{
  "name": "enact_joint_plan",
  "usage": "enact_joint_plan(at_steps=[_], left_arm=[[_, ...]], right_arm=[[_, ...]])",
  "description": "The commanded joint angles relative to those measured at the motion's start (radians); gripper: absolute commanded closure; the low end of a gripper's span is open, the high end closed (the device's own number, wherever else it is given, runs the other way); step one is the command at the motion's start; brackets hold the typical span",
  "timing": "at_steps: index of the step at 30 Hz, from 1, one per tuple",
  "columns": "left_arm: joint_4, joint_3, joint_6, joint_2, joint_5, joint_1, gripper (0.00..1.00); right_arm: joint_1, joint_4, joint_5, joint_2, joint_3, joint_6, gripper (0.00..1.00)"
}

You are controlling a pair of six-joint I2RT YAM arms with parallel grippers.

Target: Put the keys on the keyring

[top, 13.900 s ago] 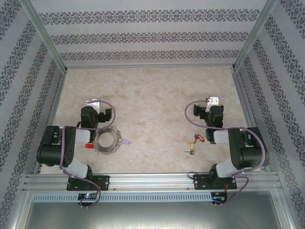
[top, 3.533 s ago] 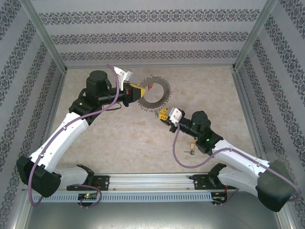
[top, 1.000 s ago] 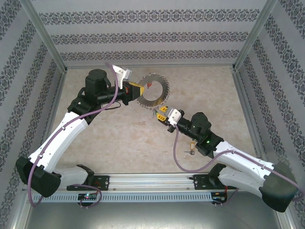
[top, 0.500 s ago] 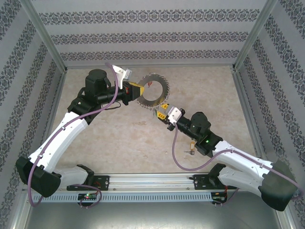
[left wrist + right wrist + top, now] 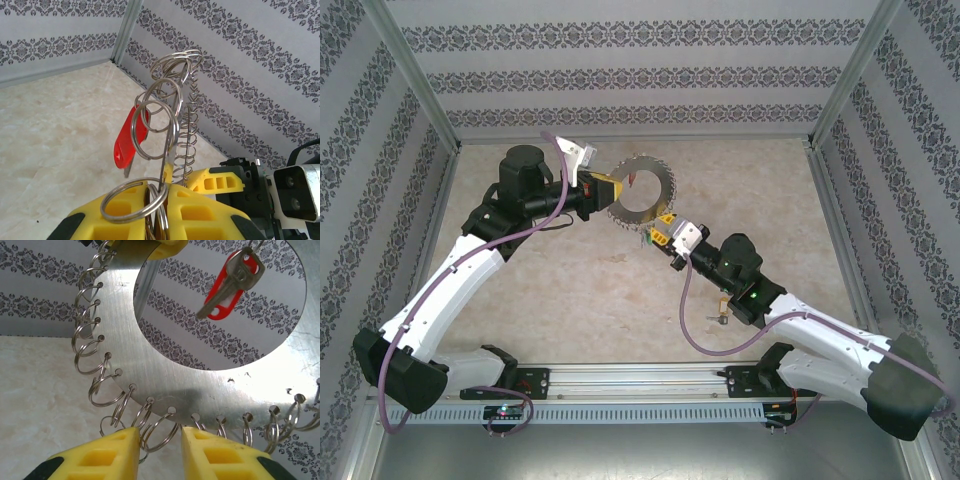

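Observation:
The keyring (image 5: 642, 190) is a flat grey hoop fringed with small silvery links, held up over the table's far middle. My left gripper (image 5: 607, 190) is shut on its left rim; in the left wrist view the yellow fingertips (image 5: 125, 212) pinch the keyring (image 5: 172, 130) edge-on. One of the keys, red-tagged (image 5: 227, 287), hangs inside the hoop (image 5: 165, 370) and also shows as the red key (image 5: 127, 140). My right gripper (image 5: 661, 230) sits at the hoop's lower rim. Its jaws (image 5: 159, 442) stand a little apart, with one link (image 5: 161, 432) in the gap.
Another small key with a yellowish tag (image 5: 723, 306) lies on the beige table beside my right forearm. Patterned walls and metal posts (image 5: 835, 90) close in the table's three far sides. The right gripper's yellow finger (image 5: 220, 181) shows close behind the left one.
My right gripper has moved up and left, onto the keyring's lower rim. The left arm has lifted the hoop off the table.

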State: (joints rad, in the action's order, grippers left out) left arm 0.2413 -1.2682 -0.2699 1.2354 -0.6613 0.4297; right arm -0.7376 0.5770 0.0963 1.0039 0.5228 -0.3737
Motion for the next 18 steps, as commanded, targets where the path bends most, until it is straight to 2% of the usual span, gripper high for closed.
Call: enact_joint_plan(at_steps=[1,18], left_arm=[[-0.008,-0.041,-0.014,-0.001,-0.010,-0.011,1.00],[-0.017,-0.036,-0.028,-0.009,-0.009,-0.010,1.00]], right_arm=[[-0.007,0.026,-0.022,0.014,0.029,-0.010,0.73],[-0.006,0.058,-0.059,0.043,0.046,0.013,0.78]])
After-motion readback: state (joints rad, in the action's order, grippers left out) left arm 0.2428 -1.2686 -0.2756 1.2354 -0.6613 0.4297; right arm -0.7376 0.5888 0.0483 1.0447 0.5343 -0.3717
